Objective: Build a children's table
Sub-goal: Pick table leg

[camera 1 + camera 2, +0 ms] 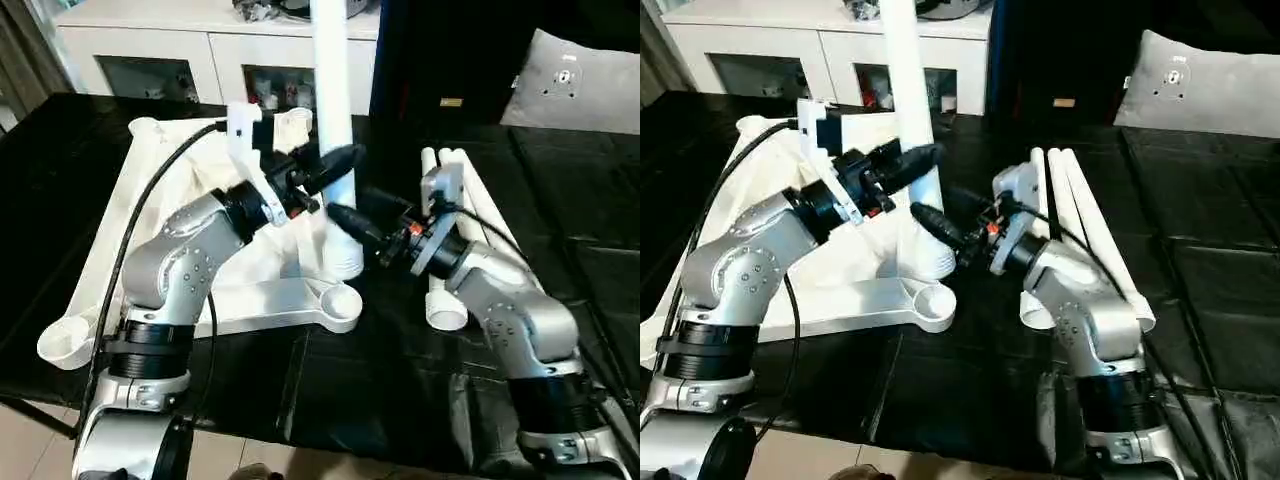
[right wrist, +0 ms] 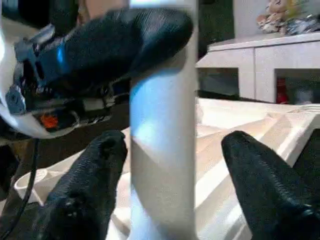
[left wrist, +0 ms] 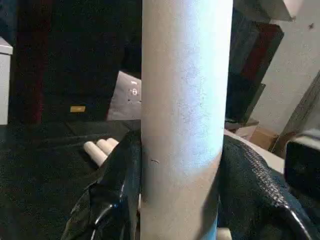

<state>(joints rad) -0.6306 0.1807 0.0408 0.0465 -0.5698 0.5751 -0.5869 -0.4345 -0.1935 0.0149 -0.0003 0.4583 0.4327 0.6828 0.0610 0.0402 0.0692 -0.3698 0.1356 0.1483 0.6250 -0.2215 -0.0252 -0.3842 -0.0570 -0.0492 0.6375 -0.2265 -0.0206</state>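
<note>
Left claw (image 1: 335, 165) around upright leg (image 1: 332, 100)

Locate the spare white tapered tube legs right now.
The spare white tapered tube legs lie bundled on the black-covered work surface at the robot's right, beside the right gripper and apart from the white ribbed plastic tabletop.

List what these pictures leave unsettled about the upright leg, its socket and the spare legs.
- Upright leg: its upper end is cut off by the top edge in both eye views.
- Its seat in the table top: the right gripper covers the joint.
- Spare legs: the right forearm hides their middle, so their count is unclear.
- Left gripper: shut on the leg.
</note>
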